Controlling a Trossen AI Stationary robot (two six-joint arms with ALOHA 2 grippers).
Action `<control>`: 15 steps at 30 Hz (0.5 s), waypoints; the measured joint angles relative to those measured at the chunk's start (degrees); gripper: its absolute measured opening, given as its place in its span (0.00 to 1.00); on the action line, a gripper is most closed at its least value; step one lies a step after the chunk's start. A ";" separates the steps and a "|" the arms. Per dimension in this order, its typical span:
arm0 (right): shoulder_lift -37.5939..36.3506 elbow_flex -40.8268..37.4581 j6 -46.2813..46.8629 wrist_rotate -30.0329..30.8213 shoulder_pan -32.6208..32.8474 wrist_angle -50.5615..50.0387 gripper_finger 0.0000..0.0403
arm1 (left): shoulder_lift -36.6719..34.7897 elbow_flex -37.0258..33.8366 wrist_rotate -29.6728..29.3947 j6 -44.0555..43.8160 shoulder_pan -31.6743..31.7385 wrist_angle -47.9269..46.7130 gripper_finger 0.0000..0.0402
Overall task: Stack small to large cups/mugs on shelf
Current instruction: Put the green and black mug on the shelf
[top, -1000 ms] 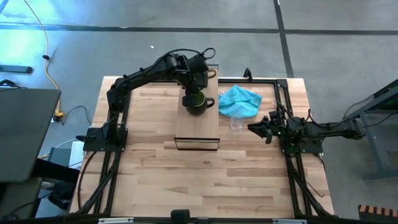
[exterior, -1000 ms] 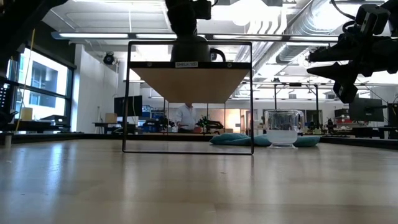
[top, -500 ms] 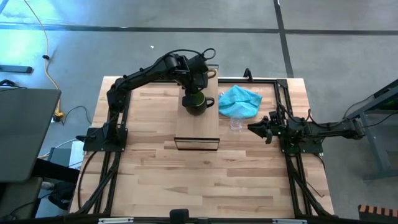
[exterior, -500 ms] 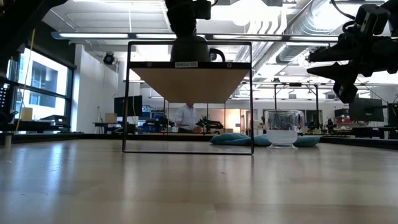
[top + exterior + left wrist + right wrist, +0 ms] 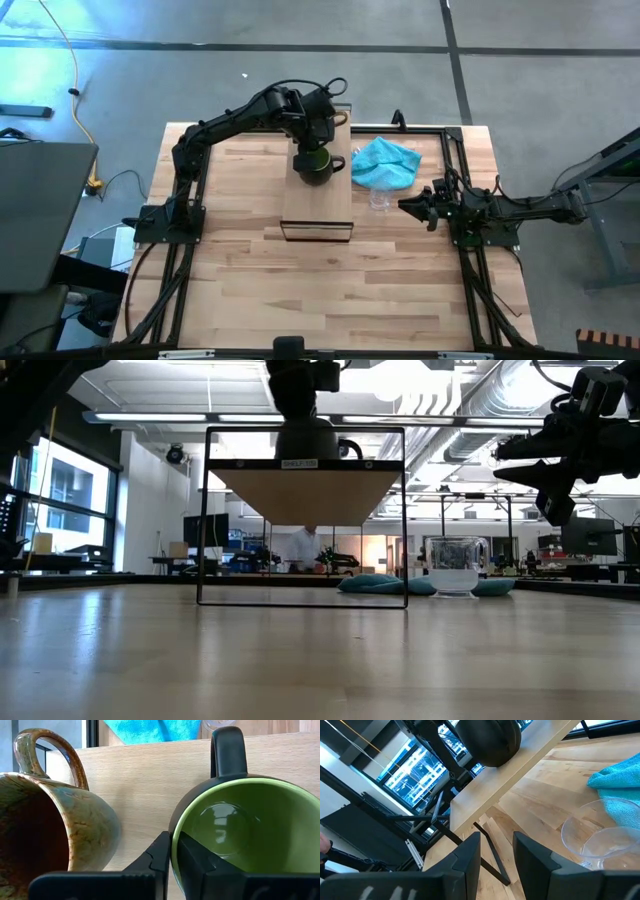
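Left wrist view: my left gripper (image 5: 172, 857) pinches the rim of the dark green mug (image 5: 250, 835) — one finger inside, one outside — upright on the shelf (image 5: 145, 785) beside the brown mug (image 5: 55, 825). My right gripper (image 5: 495, 855) waits parted near the glass cup (image 5: 600, 840) by the turquoise cloth (image 5: 385, 162).

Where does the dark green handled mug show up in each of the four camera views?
High view: the dark green handled mug stands on the light-wood shelf, under the left gripper.
Low view: its dark body and handle show above the shelf's top edge.
Left wrist view: it fills the right half, its rim between that gripper's fingers.
Right wrist view: its dark underside sits on the shelf.
Shared landmark: the shelf.
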 joint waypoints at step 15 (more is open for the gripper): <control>0.00 0.00 -0.48 0.00 0.00 0.00 0.26 | 0.02 0.00 0.02 1.35 0.02 0.01 0.06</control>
